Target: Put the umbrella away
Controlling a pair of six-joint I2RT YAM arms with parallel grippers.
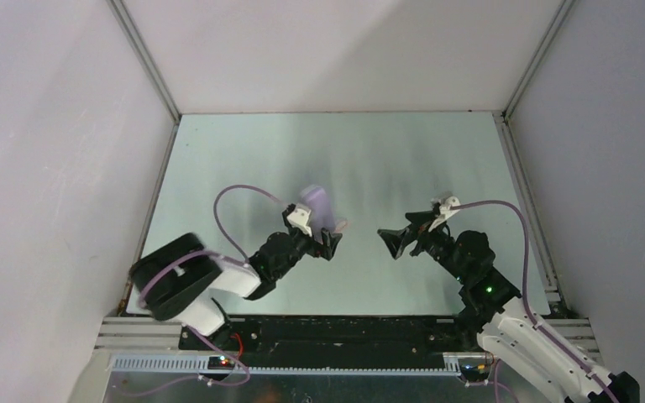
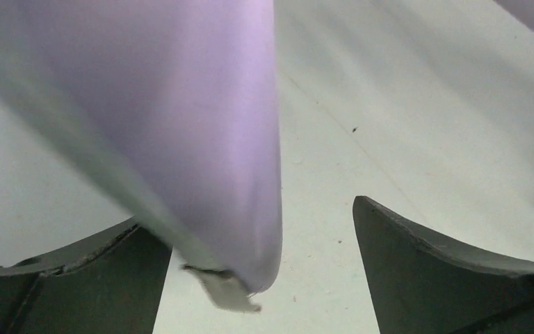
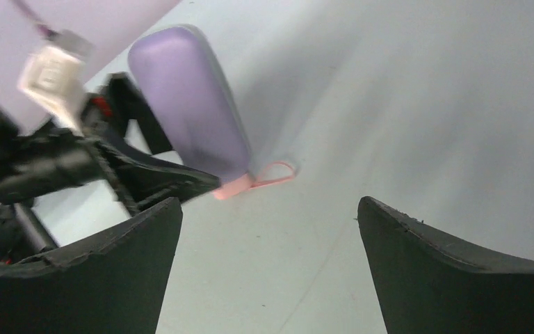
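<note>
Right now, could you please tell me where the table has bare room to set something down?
The far half of the table, between the back wall and the lilac case, is bare, as is the far right beyond the right gripper. Crowded mid-table: the left gripper is beside the case, and only a narrow gap separates the grippers.

The case [image 3: 191,104], umbrella [image 3: 233,186] poking from its near end, lies just ahead of the left fingers [image 2: 424,278], right fingers [image 3: 459,278] well apart.
</note>
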